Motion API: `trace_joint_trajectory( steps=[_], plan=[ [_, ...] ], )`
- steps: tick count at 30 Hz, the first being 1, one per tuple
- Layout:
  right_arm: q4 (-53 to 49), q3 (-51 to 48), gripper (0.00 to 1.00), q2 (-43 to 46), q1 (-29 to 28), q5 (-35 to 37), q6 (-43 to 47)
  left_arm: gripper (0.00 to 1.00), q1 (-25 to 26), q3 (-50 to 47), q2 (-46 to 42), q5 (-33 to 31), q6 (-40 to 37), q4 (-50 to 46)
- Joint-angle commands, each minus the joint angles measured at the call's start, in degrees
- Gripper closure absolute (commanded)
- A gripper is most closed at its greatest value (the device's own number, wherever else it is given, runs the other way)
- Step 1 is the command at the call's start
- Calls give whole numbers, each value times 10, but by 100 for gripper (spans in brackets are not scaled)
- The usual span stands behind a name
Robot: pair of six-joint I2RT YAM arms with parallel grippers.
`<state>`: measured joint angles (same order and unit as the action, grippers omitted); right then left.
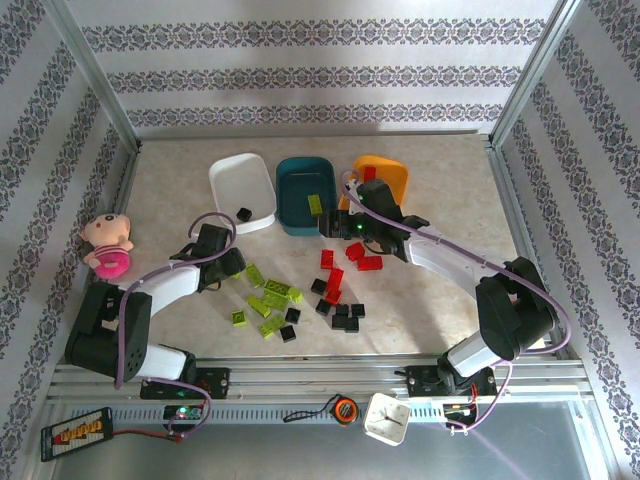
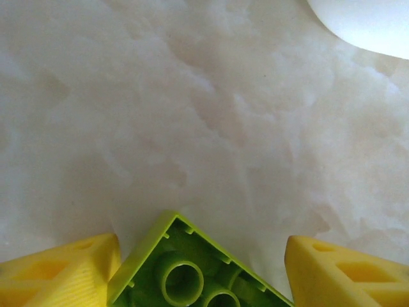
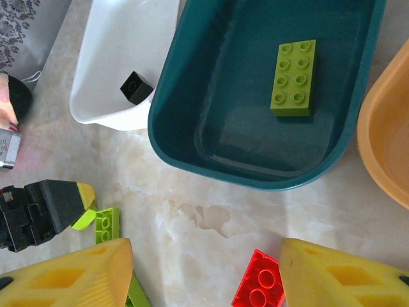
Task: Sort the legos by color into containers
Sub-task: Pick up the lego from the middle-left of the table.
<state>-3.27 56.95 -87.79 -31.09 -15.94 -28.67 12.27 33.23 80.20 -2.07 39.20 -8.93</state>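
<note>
Left wrist view: the left gripper (image 2: pixel 201 246) straddles an upturned lime green plastic brick (image 2: pixel 185 272) lying on the pale marbled table (image 2: pixel 204 128), its hollow underside facing us. The frame edge cuts off the contact, so we cannot tell whether the yellow fingers (image 2: pixel 61 268) are clamped on it. The brick sits cornerwise between them; we judge that a squeeze on its corners could spin it out, so squaring the wrist to two flat sides would be wiser. The shallow dark teal plastic tub (image 1: pixel 292 172) holds a long lime brick (image 3: pixel 294 77), so we take it as the green destination, between the white tub (image 1: pixel 232 172), which contains one black cube (image 3: pixel 136 87), and the orange tub (image 1: pixel 392 172). The right gripper (image 3: pixel 206 243) hangs open and empty just before the teal tub, above a red brick (image 3: pixel 259 284); the carry should pass clear of that arm.
</note>
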Motion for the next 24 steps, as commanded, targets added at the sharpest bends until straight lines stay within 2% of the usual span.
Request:
trace_joint_trajectory(
  steps=[1, 3, 6, 17, 24],
  plan=[
    [19, -9, 38, 20, 5, 0, -8, 31, 2, -18, 7, 27, 3, 16],
    [19, -12, 38, 22, 5, 0, -9, 24, 2, -16, 11, 31, 3, 16],
    [20, -19, 38, 26, 4, 5, -9, 23, 3, -19, 11, 41, 11, 34],
    [21, -29, 38, 30, 7, 12, -9, 56, 14, -23, 30, 52, 27, 44],
    [21, -37, 38, 35, 11, 19, -11, 68, 20, -7, -1, 63, 31, 29]
  ],
)
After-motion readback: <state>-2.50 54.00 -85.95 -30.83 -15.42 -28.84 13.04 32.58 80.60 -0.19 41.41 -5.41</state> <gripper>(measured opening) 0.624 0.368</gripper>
